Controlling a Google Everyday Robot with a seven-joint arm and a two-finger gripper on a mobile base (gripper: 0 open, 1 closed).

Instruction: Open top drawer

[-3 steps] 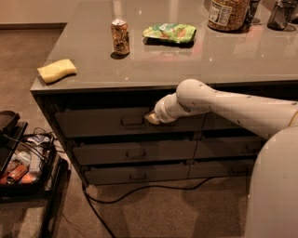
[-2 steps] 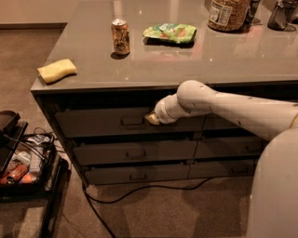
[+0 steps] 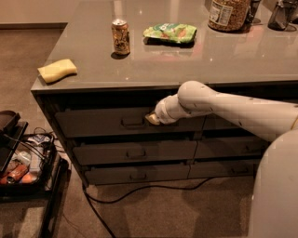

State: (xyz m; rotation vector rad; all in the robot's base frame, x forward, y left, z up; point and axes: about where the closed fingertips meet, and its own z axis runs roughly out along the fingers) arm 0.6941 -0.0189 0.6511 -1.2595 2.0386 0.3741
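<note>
The top drawer (image 3: pixel 93 122) is the tallest grey-brown front of the left stack, just under the counter edge, with a small rectangular handle (image 3: pixel 132 122) at its centre. It looks closed, or very nearly so. My gripper (image 3: pixel 152 119) reaches in from the right on a white arm and sits against the drawer front just right of the handle. Its tip is a small tan end pointing left toward the handle.
Two shallower drawers (image 3: pixel 135 152) lie below, and a second stack (image 3: pixel 228 146) sits behind my arm. On the counter (image 3: pixel 186 60) are a can (image 3: pixel 120 37), a yellow sponge (image 3: pixel 57 70), a green bag (image 3: pixel 170 32) and a jar (image 3: pixel 228 14). A cart (image 3: pixel 23 167) stands at left, a cable (image 3: pixel 139 190) on the floor.
</note>
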